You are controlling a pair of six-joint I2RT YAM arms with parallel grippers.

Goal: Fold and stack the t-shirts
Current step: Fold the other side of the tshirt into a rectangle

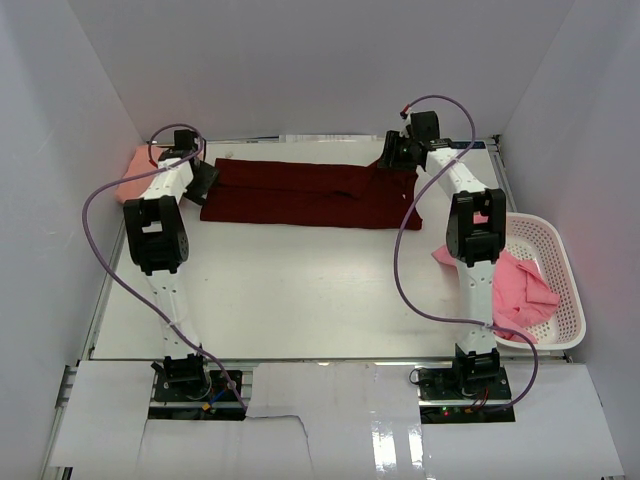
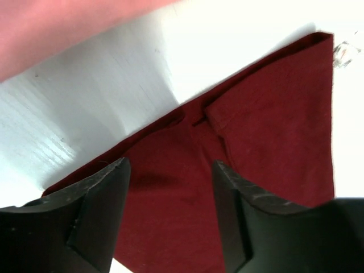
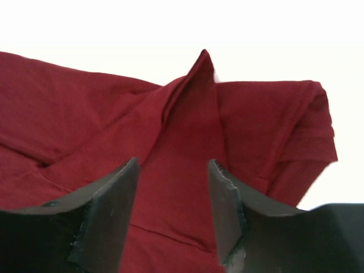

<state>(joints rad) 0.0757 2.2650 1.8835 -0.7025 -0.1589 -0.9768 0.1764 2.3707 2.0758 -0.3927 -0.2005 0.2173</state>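
Observation:
A dark maroon t-shirt (image 1: pixel 310 195) lies folded into a long band across the far side of the table. My left gripper (image 1: pixel 205 183) hangs over its left end, jaws open, the maroon cloth (image 2: pixel 267 125) flat below the gap (image 2: pixel 170 170). My right gripper (image 1: pixel 392 155) is at the shirt's right end, jaws open too (image 3: pixel 173 168); the cloth (image 3: pixel 85 114) rises there in a small peak between and beyond the fingers, with nothing pinched. A salmon t-shirt (image 1: pixel 135 170) lies at the far left, beside the left gripper, and shows at the top left of the left wrist view (image 2: pixel 57 28).
A white mesh basket (image 1: pixel 560 260) stands at the table's right edge with brighter pink t-shirts (image 1: pixel 520 285) spilling over its near-left rim. White walls close in the table on the left, back and right. Purple cables loop off both arms.

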